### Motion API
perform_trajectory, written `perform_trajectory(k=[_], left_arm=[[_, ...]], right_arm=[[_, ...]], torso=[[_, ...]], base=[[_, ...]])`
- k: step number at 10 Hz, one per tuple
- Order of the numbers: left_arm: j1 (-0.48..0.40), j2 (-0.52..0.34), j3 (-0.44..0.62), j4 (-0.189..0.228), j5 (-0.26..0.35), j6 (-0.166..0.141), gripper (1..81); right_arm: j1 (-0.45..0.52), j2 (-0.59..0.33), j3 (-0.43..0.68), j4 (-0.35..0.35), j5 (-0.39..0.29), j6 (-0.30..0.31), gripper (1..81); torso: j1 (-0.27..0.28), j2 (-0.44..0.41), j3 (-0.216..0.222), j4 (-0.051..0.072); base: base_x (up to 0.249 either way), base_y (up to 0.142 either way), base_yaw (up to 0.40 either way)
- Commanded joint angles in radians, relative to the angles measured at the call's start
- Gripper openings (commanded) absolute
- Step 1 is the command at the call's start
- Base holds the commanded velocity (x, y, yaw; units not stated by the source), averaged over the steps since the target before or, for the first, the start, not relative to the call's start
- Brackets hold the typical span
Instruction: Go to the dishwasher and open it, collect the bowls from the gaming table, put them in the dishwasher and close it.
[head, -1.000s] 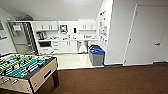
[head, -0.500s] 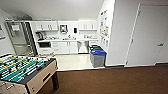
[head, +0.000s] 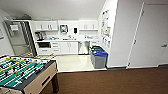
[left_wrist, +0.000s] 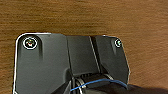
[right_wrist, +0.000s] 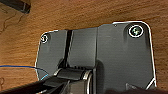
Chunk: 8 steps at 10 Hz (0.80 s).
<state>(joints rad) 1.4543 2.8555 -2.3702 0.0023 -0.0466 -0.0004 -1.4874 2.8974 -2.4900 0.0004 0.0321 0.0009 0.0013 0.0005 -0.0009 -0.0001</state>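
I'm on brown carpet (head: 112, 81) facing a white kitchenette; one steel-fronted dishwasher (head: 83, 47) sits under its surface (head: 65, 40), far ahead. One foosball table (head: 23, 73) stands near-left, bins (head: 99, 58) right. I cannot tell either tool's state.

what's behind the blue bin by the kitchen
Behind the blue bin stands a green-lidded bin, mostly hidden. Further back, the steel dishwasher sits shut under the counter. The floor between them is bare.
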Motion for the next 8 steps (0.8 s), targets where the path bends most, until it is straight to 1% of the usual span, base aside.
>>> perform_trajectory(k=[1,8], left_arm=[[-0.056,-0.004,0.014,-0.004,0.047,0.002,81.1],[-0.056,-0.002,0.012,-0.004,0.045,0.002,81.1]], right_arm=[[0.057,-0.013,0.004,-0.003,-0.051,-0.004,81.1],[0.057,-0.013,0.004,-0.005,-0.051,-0.002,81.1]], torso=[[0.000,-0.001,0.000,0.000],[0.000,-0.001,0.000,0.000]], base=[[0.177,0.000,0.000],[0.178,0.000,0.000]])
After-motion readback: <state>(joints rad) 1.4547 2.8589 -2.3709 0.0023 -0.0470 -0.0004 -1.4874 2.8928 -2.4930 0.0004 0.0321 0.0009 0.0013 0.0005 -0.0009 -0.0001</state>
